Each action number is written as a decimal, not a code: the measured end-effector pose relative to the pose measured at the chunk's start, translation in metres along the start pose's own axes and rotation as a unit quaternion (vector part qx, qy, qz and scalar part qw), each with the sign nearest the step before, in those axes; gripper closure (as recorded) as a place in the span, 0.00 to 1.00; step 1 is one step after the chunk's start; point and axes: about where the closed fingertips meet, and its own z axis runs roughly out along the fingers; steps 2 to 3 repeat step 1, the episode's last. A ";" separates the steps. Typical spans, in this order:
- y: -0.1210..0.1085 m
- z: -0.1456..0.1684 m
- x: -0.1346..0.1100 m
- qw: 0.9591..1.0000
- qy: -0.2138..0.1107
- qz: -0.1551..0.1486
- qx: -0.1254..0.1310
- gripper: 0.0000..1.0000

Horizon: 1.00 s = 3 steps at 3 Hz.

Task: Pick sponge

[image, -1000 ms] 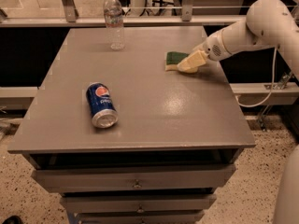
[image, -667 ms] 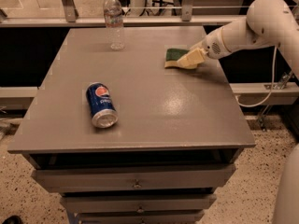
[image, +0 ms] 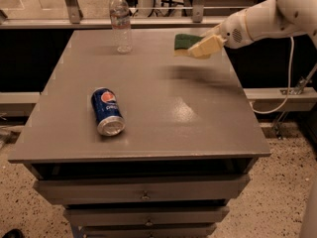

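The sponge [image: 185, 41], dark green on top with a yellow underside, is held in the air above the far right part of the grey table [image: 148, 113]. My gripper [image: 200, 47] comes in from the right on the white arm [image: 262, 19] and is shut on the sponge's right end with its cream fingers [image: 208, 45]. The sponge's shadow lies on the tabletop below it.
A blue Pepsi can [image: 107, 111] lies on its side at the table's left front. A clear water bottle [image: 121, 21] stands at the far edge. Drawers [image: 143, 195] sit under the tabletop. A cable hangs at the right.
The gripper has lifted the sponge up off the tabletop; earlier it rested on the table at the far right. The can and bottle have not moved.
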 end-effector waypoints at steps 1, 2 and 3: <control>0.002 -0.002 -0.004 1.000 -0.004 -0.003 -0.002 1.00; 0.002 -0.002 -0.004 1.000 -0.004 -0.003 -0.002 1.00; 0.002 -0.002 -0.004 1.000 -0.004 -0.003 -0.002 1.00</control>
